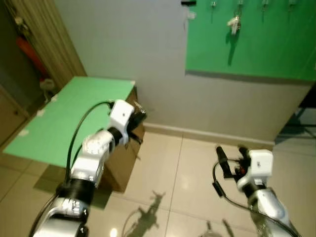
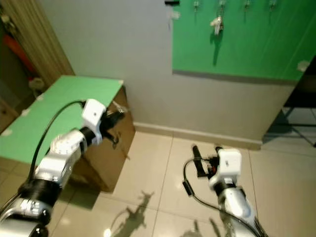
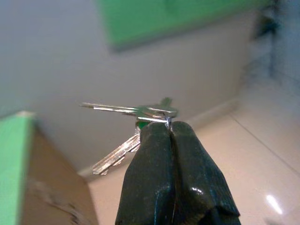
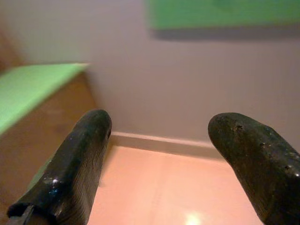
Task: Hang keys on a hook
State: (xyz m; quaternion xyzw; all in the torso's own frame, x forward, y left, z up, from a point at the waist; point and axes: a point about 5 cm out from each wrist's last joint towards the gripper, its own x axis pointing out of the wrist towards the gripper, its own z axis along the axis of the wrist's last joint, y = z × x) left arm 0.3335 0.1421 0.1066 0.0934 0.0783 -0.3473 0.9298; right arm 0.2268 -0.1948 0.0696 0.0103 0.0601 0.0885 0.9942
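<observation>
Already the left gripper has its jaws clamped on the keys beside the green counter, but the hooks at 1 o'clock remain far, while the right gripper hangs with jaws apart.

Grey wall, green board high on it, green tabletop beside wall, glossy beige tiled floor below

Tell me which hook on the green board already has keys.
The second visible hook from the left: a key bunch dangles below it, while the others hang bare.
</observation>
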